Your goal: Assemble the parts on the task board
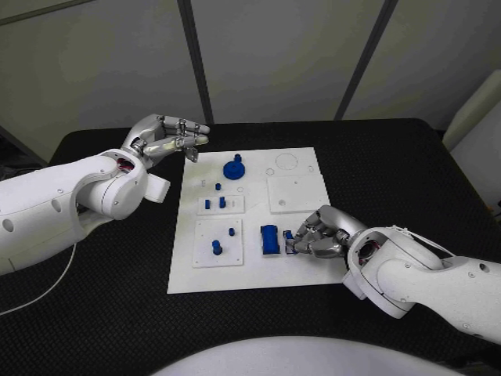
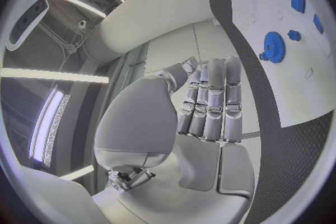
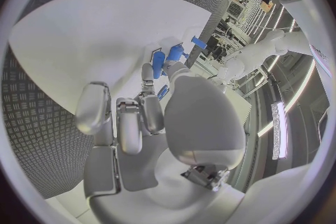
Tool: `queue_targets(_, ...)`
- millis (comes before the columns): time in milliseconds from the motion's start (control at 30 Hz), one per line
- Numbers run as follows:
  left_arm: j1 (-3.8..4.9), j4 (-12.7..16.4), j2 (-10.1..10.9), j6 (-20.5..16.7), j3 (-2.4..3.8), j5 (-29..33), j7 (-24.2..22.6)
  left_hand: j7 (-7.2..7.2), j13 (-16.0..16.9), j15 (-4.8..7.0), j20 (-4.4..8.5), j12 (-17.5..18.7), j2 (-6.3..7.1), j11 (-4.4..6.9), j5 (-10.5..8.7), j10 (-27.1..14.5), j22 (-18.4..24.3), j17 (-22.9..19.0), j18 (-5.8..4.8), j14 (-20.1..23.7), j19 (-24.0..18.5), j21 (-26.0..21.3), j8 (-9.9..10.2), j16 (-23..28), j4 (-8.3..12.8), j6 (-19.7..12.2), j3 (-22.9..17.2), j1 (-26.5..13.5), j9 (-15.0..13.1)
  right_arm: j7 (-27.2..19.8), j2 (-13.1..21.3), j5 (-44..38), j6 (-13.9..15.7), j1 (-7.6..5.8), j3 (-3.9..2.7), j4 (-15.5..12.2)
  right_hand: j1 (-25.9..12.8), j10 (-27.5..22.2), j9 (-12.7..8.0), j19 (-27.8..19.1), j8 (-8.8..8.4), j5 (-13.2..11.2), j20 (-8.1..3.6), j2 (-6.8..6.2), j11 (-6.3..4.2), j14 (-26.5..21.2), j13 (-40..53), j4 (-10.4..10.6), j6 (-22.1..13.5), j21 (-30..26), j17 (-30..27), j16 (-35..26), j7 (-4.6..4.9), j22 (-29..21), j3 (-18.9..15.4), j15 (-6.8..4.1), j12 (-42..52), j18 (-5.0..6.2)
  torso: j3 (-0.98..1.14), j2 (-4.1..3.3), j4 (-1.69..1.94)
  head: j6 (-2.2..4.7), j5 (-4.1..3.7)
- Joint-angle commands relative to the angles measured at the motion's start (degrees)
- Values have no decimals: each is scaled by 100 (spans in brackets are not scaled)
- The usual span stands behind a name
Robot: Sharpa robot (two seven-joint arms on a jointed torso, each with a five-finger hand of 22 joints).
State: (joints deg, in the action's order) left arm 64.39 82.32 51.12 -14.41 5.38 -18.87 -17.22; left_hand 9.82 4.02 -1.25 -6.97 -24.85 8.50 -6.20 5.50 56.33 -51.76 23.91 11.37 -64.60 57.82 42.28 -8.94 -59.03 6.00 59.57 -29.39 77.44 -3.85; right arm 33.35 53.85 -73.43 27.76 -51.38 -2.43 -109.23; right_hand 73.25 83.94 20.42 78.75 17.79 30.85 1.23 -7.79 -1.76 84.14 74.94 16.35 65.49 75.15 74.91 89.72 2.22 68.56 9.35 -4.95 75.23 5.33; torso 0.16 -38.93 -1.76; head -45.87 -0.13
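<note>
- Fingers (image 1: 309,235) of the right hand (image 1: 324,235) curl down at the board's (image 1: 296,270) near right corner, just beside a blue block (image 1: 270,239). A small blue piece (image 1: 289,234) sits at the fingertips, but I cannot tell whether it is pinched or only touched.
- Judged from that pose, this hand is seating or picking a part there.
- Left hand (image 1: 166,141) hovers off the board's far left corner over the tabletop (image 1: 115,313), fingers (image 2: 210,106) curled together on nothing, likely parked out of the way.
- To the right of those fingers and nearer stands a blue gear (image 1: 235,167); pegs (image 1: 214,203) stand between the hands.
</note>
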Motion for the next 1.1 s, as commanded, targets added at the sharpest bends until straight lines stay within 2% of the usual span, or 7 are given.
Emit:
queue_targets(33, 7, 5, -5, 64, 4, 8, -33, -1, 2, -30, -30, -18, -56, -1, -16, -24, -9, -5, -87, 10, -6, -19, -15, 23, 44, -45, 5, 1, -1, 0, -17, 62, -165, -6, 0, 20, -91, 87, 16, 33, 42, 25, -8, 0, -27, 586, 565, 1, 13, 29, 1509, 28, -16, 6, -80, -37, 30, -71, -2, -1, 0, -2, 1)
queue_targets(233, 7, 3, -4, 65, 4, 8, -31, -1, 2, -30, -30, -18, -56, -1, -16, -24, -9, -5, -87, 10, -6, -19, -15, 23, 44, -45, 5, 1, -1, 24, -54, 64, -234, -6, 0, 62, -297, 93, 53, 30, 68, 117, -7, -16, -26, 586, 578, 5, 13, 22, 1509, 28, -17, 3, -273, -36, 43, -70, 1, 2, -4, -2, 2)
queue_targets(367, 7, 1, -6, 66, 4, 8, -30, -1, 2, -30, -30, -18, -56, -1, -16, -24, -9, -5, -87, 10, -6, -19, -15, 23, 44, -45, 5, 1, -1, 36, -75, 64, -258, -6, 0, 89, -366, 89, 73, 22, 79, 37, -6, -19, -25, 586, 575, -2, 5, 9, 1509, 28, -17, -11, -389, -36, 32, -67, 2, 2, -4, 2, 3)
queue_targets(500, 7, 0, -7, 67, 4, 8, -30, -1, 2, -30, -30, -18, -56, -1, -16, -24, -9, -5, -87, 10, -6, -19, -15, 23, 44, -45, 5, 1, -1, 41, -92, 64, -265, -7, 0, 112, -449, 83, 95, 12, 88, -226, -3, -4, -18, 586, 572, 2, -9, -7, 1509, 28, -10, -26, -545, -30, 20, -64, 2, 1, -6, 5, -8)
queue_targets(633, 7, -5, -12, 68, 4, 8, -29, -1, 2, -30, -30, -18, -56, -1, -16, -24, -9, -5, -87, 10, -6, -19, -15, 23, 44, -45, 5, 1, -1, 27, -106, 51, -261, -7, 0, 122, -568, 77, 115, 2, 96, -685, 6, 15, -6, 586, 570, 12, -24, -23, 1509, 28, 2, -41, -743, -19, 10, -61, 5, -1, -6, 7, -5)
queue_targets(733, 7, -9, -15, 68, 4, 8, -27, -1, 2, -30, -30, -18, -56, -1, -16, -24, -9, -5, -87, 10, -6, -19, -15, 23, 44, -45, 5, 1, -1, 0, -114, 41, -257, -7, 0, 122, -649, 76, 129, 0, 101, -876, 12, 36, -1, 586, 573, 19, -32, -28, 1509, 28, 6, -42, -891, -15, 10, -59, 5, -2, -4, 3, -10)
queue_targets(1100, 6, -23, -25, 75, 4, 8, -21, 1, 1, -32, -30, -22, -57, -3, -16, -33, -11, -8, -87, 10, -7, -19, -15, 22, 43, -50, 6, -5, -1, -59, -88, -9, -220, -7, 0, 104, -721, 75, 162, -4, 116, -1263, 16, 138, -1, 586, 582, 26, -45, -40, 1509, 28, 2, -47, -1205, -15, 13, -56, 4, 5, -5, 1, -18)
